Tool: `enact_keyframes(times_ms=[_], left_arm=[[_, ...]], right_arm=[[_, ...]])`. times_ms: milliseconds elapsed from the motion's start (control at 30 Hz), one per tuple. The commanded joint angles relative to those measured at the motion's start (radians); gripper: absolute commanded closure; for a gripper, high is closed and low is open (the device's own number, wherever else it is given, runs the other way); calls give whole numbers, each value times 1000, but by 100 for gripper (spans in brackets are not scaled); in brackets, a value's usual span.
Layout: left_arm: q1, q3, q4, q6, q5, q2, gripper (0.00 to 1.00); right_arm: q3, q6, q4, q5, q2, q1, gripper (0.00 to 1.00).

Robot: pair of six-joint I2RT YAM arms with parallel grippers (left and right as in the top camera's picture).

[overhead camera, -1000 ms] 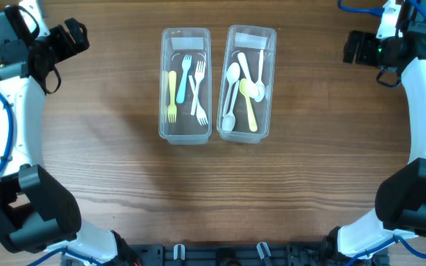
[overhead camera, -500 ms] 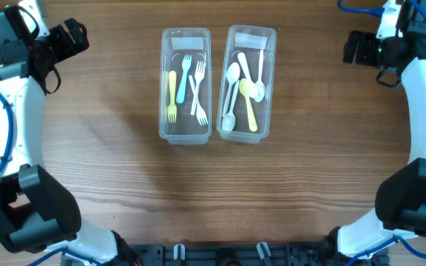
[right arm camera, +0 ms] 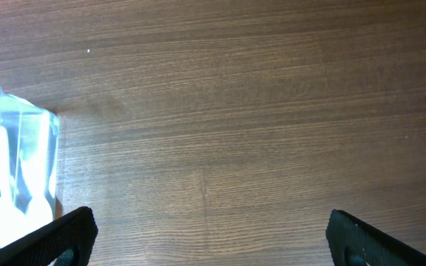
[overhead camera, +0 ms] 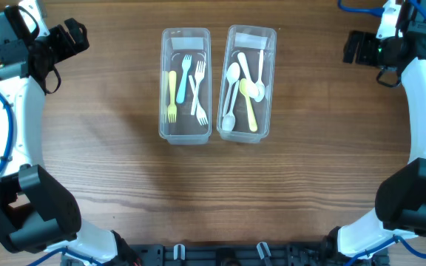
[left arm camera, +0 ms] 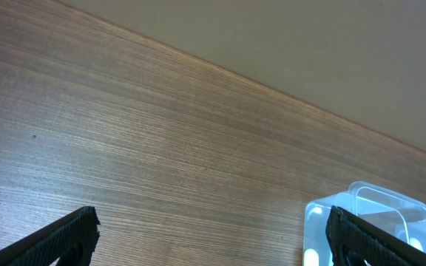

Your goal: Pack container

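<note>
Two clear plastic rectangular boxes stand side by side, close together, in the upper centre of the overhead view, on the brown wooden tabletop [overhead camera: 213,192]. The left clear box [overhead camera: 186,131] contains a yellow plastic fork [overhead camera: 171,94], a light blue plastic fork [overhead camera: 183,80] and white plastic forks [overhead camera: 198,92]. The right clear box [overhead camera: 251,35] contains white plastic spoons [overhead camera: 231,96] and a yellow plastic spoon [overhead camera: 248,103].

The left claw [overhead camera: 69,37] is in the upper left of the frame, well apart from the boxes. Its wrist view shows the fingers spread wide, with nothing between them. The right claw [overhead camera: 355,48] is in the upper right, also well apart. Its fingers are spread wide too and hold nothing. Each wrist view shows only a corner of a clear box at its edge.
</note>
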Motion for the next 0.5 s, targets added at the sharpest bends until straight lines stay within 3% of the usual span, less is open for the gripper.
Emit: enact_keyframes(times_ms=[0,333,467], left_arm=[[5,15,2,-6,-2,-20,0],[5,15,2,-6,-2,-20,0],[5,15,2,-6,-2,-20,0]], right_arm=[[14,-18,2,10,-22,3,0],[14,-17,13,-13,-27,3,0],[13,-16,110,-131,-187,3,0]])
